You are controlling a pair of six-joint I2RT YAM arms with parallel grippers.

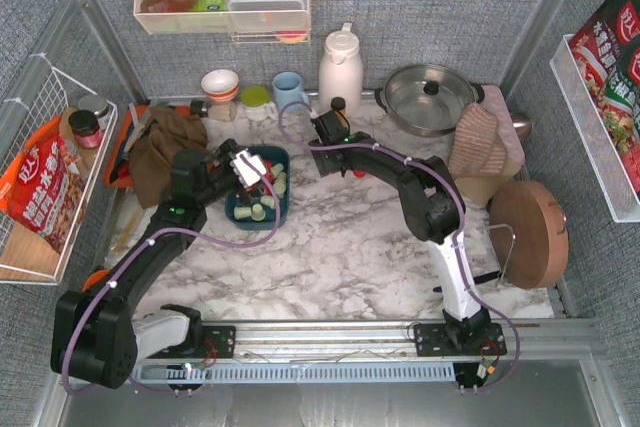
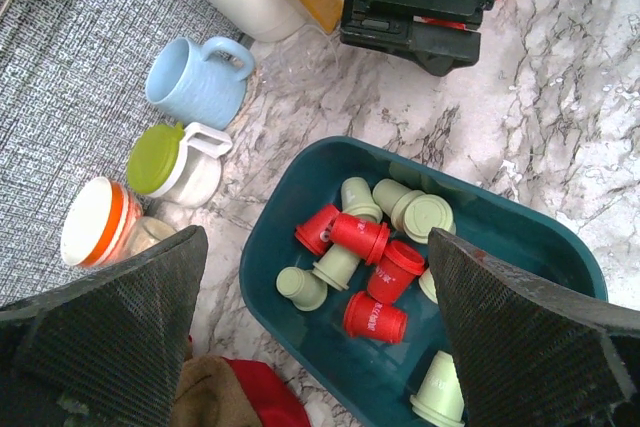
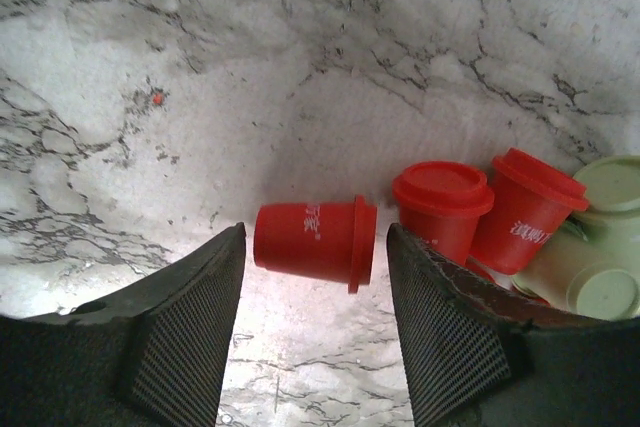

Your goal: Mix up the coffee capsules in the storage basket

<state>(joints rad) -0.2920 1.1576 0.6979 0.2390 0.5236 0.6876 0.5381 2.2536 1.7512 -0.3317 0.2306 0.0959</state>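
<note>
**Both claws apart, capsules split**

Left claw (image 2: 315, 237) hangs wide apart above the teal basket (image 2: 300, 337) of red and green capsules (image 2: 375, 247), left of tabletop centre. Right claw (image 3: 315, 232), apart, straddles a red capsule (image 3: 305, 239) lying on the tabletop.

1. A white marble-patterned counter (image 1: 340, 247) carries everything.
2. Along its far edge, left to right, stand a white bowl with an orange band (image 1: 220, 82), a small white cup with a green lid (image 1: 256, 97), a light blue ceramic mug (image 1: 290, 90) and a tall white thermos jug (image 1: 340, 67).
3. A lidded steel pot (image 1: 430, 97) sits far right, with a folded pink-beige towel (image 1: 485, 142) just beside it.
4. A round wooden board (image 1: 528, 232) is near the right edge.
5. A crumpled brown cloth (image 1: 160, 152) lies at the left, over an orange tray (image 1: 118, 152).
6. A white wire basket (image 1: 30, 97) on the left wall holds a red snack bag (image 1: 40, 187).
</note>
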